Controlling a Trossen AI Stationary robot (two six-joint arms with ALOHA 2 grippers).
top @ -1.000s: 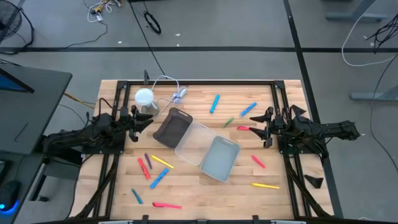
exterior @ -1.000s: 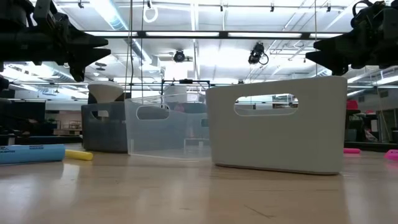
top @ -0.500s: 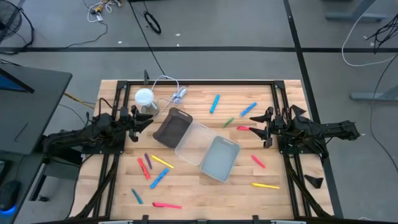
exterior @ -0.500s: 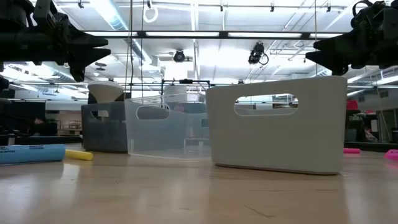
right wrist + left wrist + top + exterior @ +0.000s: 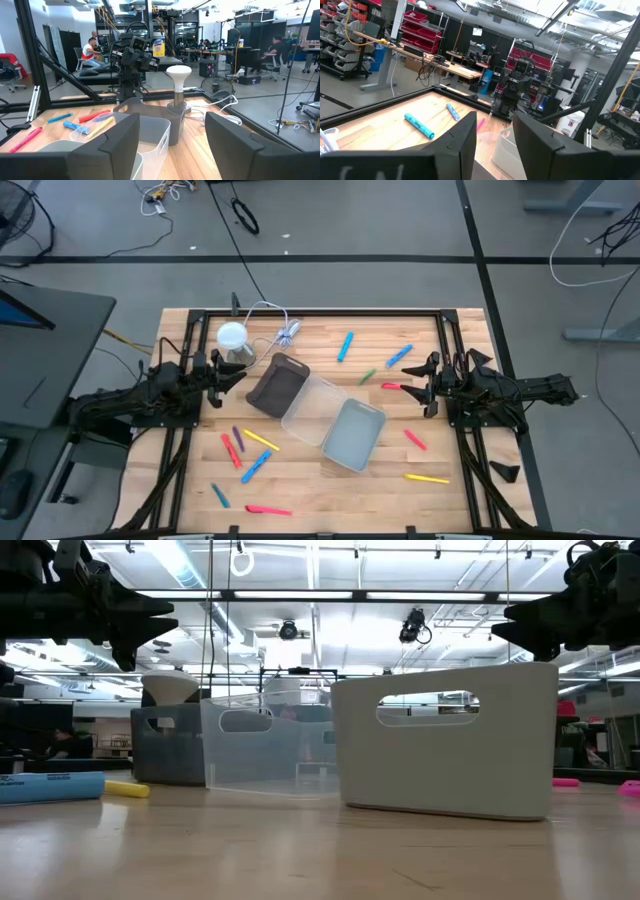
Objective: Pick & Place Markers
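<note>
Two grippers, both with fingers spread and holding nothing. The left gripper (image 5: 238,377) hovers above the table's (image 5: 310,495) left side, beside the dark bin (image 5: 277,385); the right gripper (image 5: 418,383) hovers on the right, high above the table. And nothing has changed over the last second: arms, bins and pens all sit exactly where they were, so no pick has started, by my read. Outward now: the markers (image 5: 256,466) are all scattered on the wood, none in a bin that I can see. One cluster lies near the front left, well below the left gripper; blue and green ones (image 5: 345,346) lie toward the back; red and yellow ones (image 5: 427,478) sit front right. Between the arms stand the dark bin, a clear bin (image 5: 311,408) and a pale bin (image 5: 353,434).
</note>
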